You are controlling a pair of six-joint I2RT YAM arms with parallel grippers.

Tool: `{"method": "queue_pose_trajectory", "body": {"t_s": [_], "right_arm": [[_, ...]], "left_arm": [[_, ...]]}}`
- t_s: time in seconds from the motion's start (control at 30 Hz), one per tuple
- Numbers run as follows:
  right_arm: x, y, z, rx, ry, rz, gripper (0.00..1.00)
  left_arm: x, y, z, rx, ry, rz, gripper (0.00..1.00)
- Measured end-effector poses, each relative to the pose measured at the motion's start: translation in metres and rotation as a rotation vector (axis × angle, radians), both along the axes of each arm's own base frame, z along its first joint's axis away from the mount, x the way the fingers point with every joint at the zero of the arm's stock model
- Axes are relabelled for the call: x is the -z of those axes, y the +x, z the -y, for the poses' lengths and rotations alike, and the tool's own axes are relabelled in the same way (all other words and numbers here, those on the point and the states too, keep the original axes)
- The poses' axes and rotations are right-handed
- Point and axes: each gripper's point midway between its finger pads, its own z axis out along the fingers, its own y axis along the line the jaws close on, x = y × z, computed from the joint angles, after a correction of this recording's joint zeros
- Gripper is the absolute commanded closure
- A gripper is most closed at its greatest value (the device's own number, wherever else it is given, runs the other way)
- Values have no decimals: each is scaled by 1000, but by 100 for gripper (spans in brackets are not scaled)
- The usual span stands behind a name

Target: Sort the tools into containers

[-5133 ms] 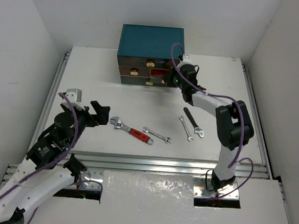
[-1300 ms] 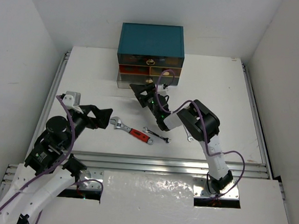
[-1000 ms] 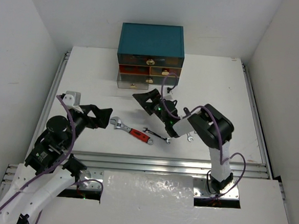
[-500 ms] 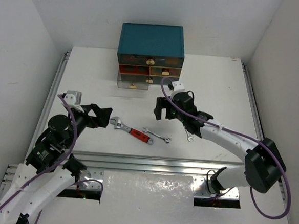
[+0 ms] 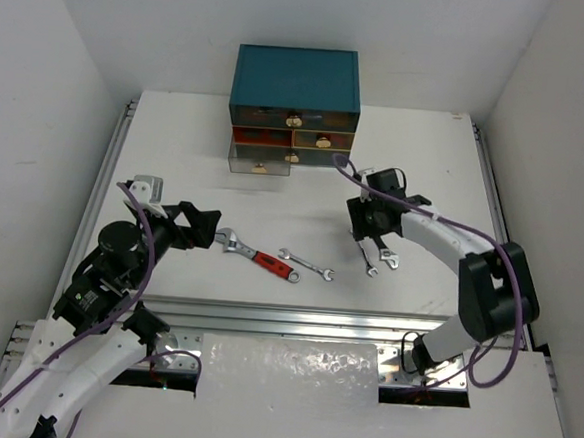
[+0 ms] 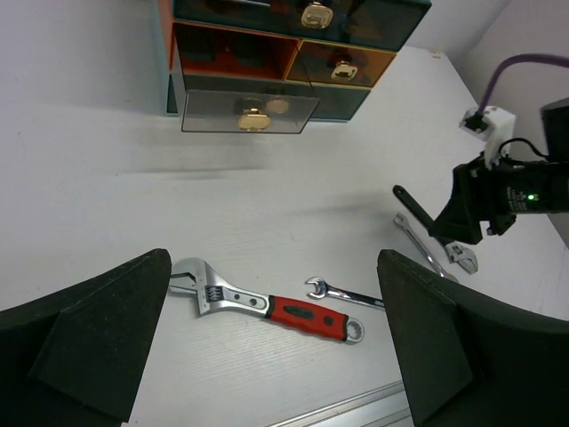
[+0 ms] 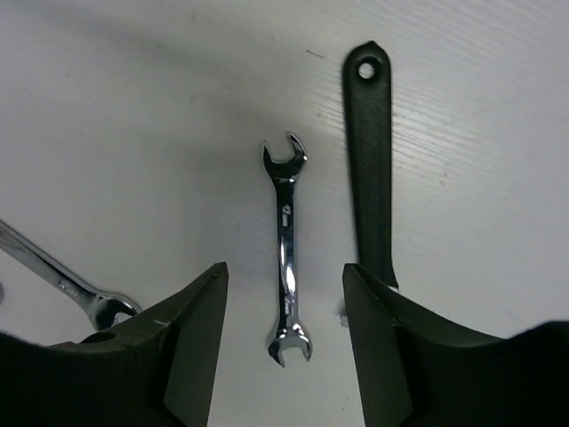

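right wrist view: the right pincer (image 7: 283, 302) hangs unclenched astride the silver spanner (image 7: 284, 240), flat on the counter (image 7: 133, 107). it seems to lie clear of the black spanner (image 7: 372, 160) alongside, so closing shouldn't drag that too.

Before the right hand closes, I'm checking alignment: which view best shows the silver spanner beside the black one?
Right wrist: the silver spanner lies whole and sharp, straight below. Top external shows only its near part, tiny; left wrist shows it thin, distant.

Black spanner (image 7: 371, 151) lower end hidden behind right pincer (image 7: 284, 345) finger.
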Motion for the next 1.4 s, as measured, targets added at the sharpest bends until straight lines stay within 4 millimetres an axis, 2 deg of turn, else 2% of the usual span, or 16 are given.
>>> {"method": "queue_pose_trajectory", "body": {"t_s": [0.17, 0.27, 0.4, 0.47, 0.53, 0.7, 0.87, 1.07, 1.27, 1.4], "right_arm": [[29, 2, -4, -42, -36, -92, 56], [47, -1, -2, -50, -61, -149, 59], [62, -9, 0, -57, -80, -203, 70], [62, -9, -1, -60, -74, -207, 76], [62, -10, -2, -64, -69, -211, 91], [62, -11, -4, -71, -70, -212, 100], [61, -13, -8, -84, -76, -191, 100], [55, -36, -10, -106, -41, -134, 100], [31, -33, -13, -96, 33, 23, 100], [8, -26, -18, -95, 92, 148, 100]], "left_arm": [[0, 0, 0, -2, -2, -1, 0], [1, 1, 0, -2, 0, -5, 0], [1, 1, 0, -1, 0, -6, 0], [1, 1, 0, -2, 0, -6, 0], [1, 1, 0, -2, 0, -6, 0], [1, 1, 0, -1, 0, -5, 0], [1, 1, 0, -2, 0, -5, 0], [1, 1, 0, -3, -1, -4, 0], [1, 1, 0, -3, -1, -4, 0], [1, 1, 0, -3, -1, -4, 0]]}}
